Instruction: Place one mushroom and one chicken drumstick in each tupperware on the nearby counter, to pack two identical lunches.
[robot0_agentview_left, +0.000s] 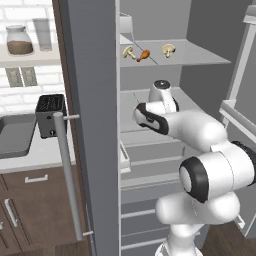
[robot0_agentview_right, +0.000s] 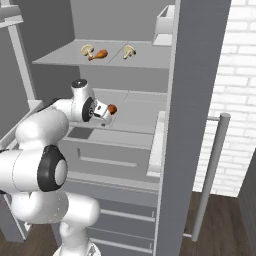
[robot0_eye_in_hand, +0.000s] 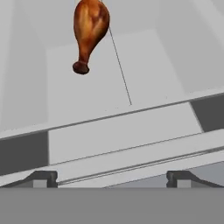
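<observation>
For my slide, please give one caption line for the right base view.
Open hand reaching into the fridge toward a chicken drumstick on the middle shelf, below two mushrooms and another drumstick.

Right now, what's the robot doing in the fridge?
It is reaching into the open fridge to get lunch food. Its claw is open and holds nothing, pointed at a drumstick lying on the middle shelf. On the top shelf sit two mushrooms and another drumstick. A grey tub waits on the counter beside the toaster, with no food showing in it.
</observation>
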